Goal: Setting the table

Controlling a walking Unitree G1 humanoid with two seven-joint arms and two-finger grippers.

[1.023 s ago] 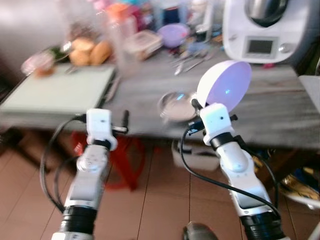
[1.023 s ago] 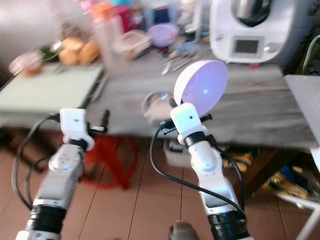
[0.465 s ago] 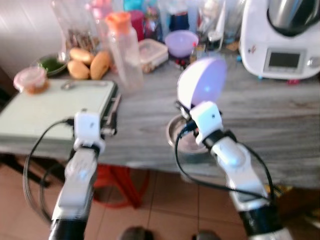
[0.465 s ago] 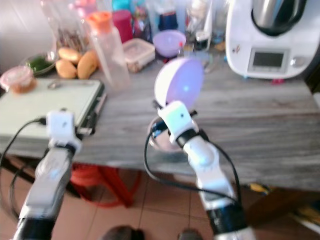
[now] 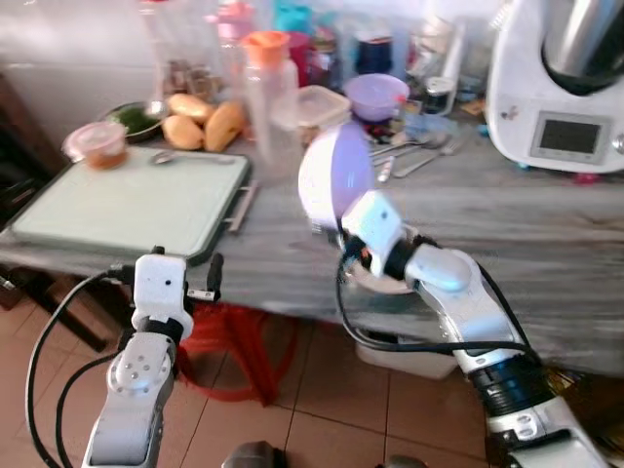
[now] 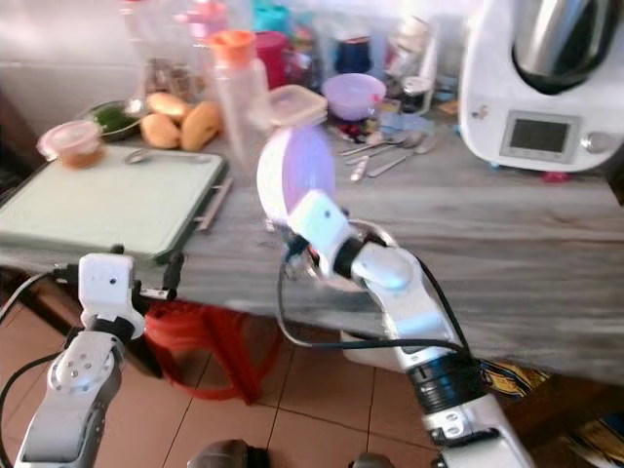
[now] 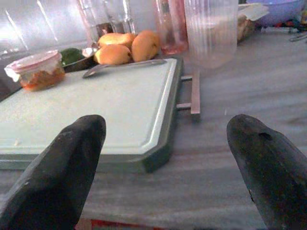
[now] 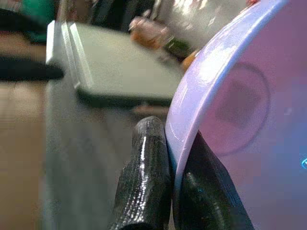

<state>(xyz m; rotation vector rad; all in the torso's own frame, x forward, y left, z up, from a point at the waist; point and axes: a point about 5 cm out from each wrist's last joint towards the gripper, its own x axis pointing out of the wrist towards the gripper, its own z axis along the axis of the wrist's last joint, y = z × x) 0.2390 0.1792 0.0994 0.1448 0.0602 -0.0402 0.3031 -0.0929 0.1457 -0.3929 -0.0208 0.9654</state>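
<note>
My right gripper (image 5: 338,227) is shut on the rim of a lilac bowl (image 5: 334,178), which it holds up on edge above the grey wooden table (image 5: 546,224). In the right wrist view the two fingers (image 8: 146,177) pinch the bowl (image 8: 240,120) wall. A metal bowl (image 6: 369,235) sits on the table under that arm, partly hidden. My left gripper (image 7: 163,167) is open, just off the table's front edge, facing a pale green tray (image 5: 127,200).
The back of the table is crowded: a clear bottle with an orange cap (image 5: 268,97), mangoes (image 5: 205,122), a small lidded tub (image 5: 97,144), another purple bowl (image 5: 378,96), loose cutlery (image 5: 409,156) and a white kitchen machine (image 5: 570,88). A red stool (image 5: 229,331) stands under the table.
The camera has shifted and come closer to the table. My right arm has carried the lilac bowl leftward, past the metal bowl. The left gripper stays open at the table's front edge.
</note>
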